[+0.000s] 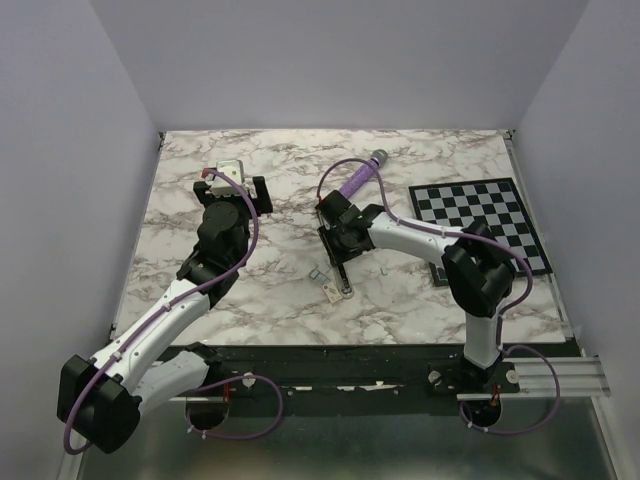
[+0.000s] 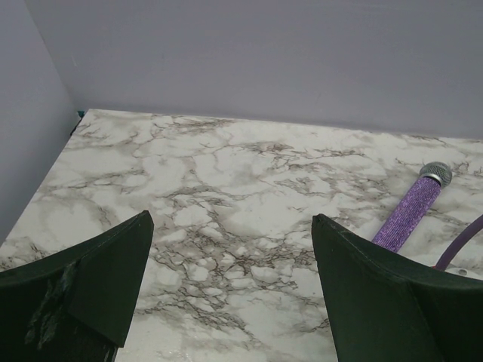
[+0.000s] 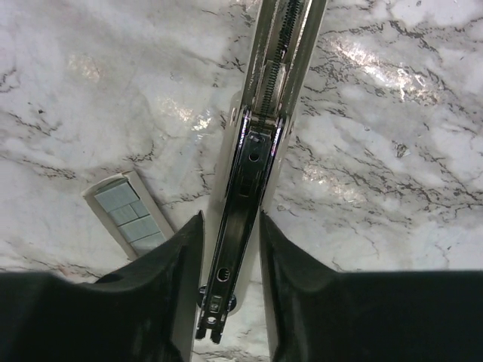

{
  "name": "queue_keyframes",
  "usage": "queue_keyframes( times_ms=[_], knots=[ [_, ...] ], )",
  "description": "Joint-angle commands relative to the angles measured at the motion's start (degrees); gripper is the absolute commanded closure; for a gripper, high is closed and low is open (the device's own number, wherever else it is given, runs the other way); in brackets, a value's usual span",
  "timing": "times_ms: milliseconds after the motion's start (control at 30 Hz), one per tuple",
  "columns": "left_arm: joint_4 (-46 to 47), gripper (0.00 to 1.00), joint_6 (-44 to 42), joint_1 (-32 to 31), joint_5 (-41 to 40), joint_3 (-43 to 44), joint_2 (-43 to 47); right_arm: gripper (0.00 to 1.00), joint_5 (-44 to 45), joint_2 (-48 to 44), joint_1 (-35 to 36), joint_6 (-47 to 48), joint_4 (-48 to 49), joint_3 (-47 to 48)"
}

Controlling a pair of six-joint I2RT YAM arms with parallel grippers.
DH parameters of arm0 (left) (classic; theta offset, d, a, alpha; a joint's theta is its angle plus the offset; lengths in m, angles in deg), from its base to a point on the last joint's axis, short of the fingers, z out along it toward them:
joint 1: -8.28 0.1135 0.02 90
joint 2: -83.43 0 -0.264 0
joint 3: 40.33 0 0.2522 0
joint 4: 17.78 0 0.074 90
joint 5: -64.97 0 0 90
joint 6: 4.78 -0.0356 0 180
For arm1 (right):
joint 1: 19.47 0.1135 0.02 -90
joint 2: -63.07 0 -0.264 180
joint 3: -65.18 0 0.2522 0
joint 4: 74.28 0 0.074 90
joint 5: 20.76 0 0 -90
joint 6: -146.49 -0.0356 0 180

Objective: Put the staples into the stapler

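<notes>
**Surfaces and Finishes**

Bright polished metal is being shown by the stapler [image 3: 253,158] rail. Gloss is being reflected off the marble-patterned table [image 3: 392,151]. The right fingers [image 3: 151,302] are being seen as matt black plastic, the cylinder [image 2: 413,211] as rough, glittery purple.

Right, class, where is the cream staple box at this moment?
In the right wrist view, the cream staple box lies on the marble table, just left of the stapler, which sits between the right arm's fingers.

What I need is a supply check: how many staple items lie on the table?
2. A tiny cream-white rectangular staple box lies just left of the slim beige-grey stapler; a tiny grey metallic block sits beside it, further left. Others may hide under the right arm.
</notes>
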Motion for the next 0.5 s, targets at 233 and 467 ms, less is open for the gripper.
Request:
queue_keyframes(
  times_ms=[233, 467],
  knots=[
    [0.60, 0.07, 0.20, -0.30, 0.85, 0.06, 2.22, 0.29, 8.51, -14.66, 0.21, -5.09, -1.20, -2.11],
    [1.13, 0.07, -0.59, -0.30, -0.55, -0.56, 5.12, 0.17, 0.87, -27.67, -5.75, -9.39, 9.78, -17.31]
  ],
)
